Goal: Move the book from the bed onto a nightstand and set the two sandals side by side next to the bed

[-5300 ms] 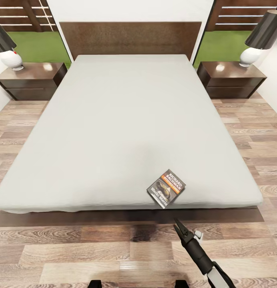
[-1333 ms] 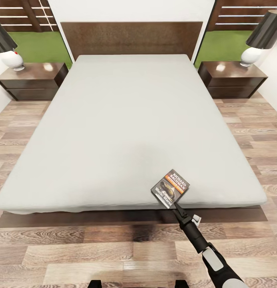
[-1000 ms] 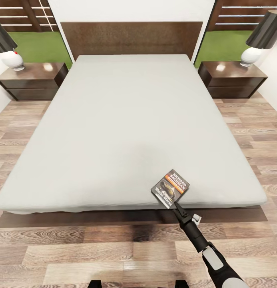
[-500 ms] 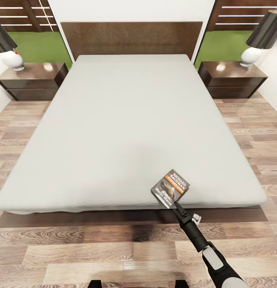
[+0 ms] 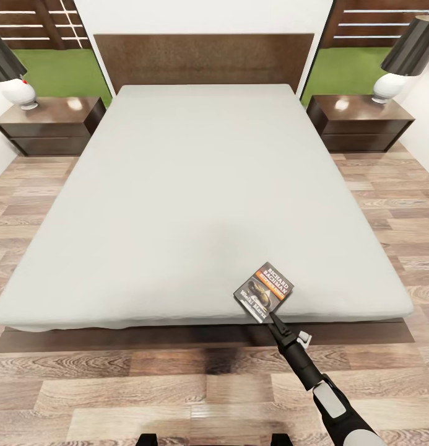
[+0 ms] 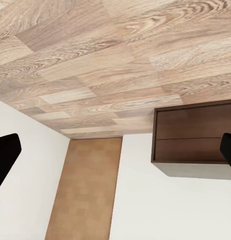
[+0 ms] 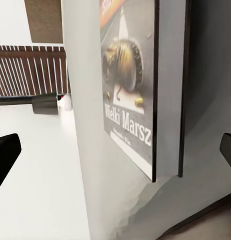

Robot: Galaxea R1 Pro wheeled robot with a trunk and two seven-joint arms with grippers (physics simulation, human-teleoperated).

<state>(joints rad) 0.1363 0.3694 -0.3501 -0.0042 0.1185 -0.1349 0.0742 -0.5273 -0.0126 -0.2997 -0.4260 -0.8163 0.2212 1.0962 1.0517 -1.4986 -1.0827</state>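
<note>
The book [image 5: 264, 291] lies flat on the bed [image 5: 195, 186], near the foot edge on the robot's right side. It has not moved in the last moment. A few seconds ago the right gripper [image 5: 271, 316] was low over the floor [image 5: 115, 384], away from the bed. Now it has come up to the book's near corner, and its tip looks like it is just touching that corner. For the last second it has stayed there without moving.

In the right wrist view the book [image 7: 130, 95] is very close. The two dark fingers [image 7: 5, 150] sit far apart at the sides, so they are wide open and hold nothing yet.

The left fingers [image 6: 5, 155] are wide open too, with nothing in them.

So the reach looks done, and I think the grab comes next. Both nightstands, one [image 5: 53, 124] on the left and one [image 5: 359, 121] on the right, are far away by the headboard.
</note>
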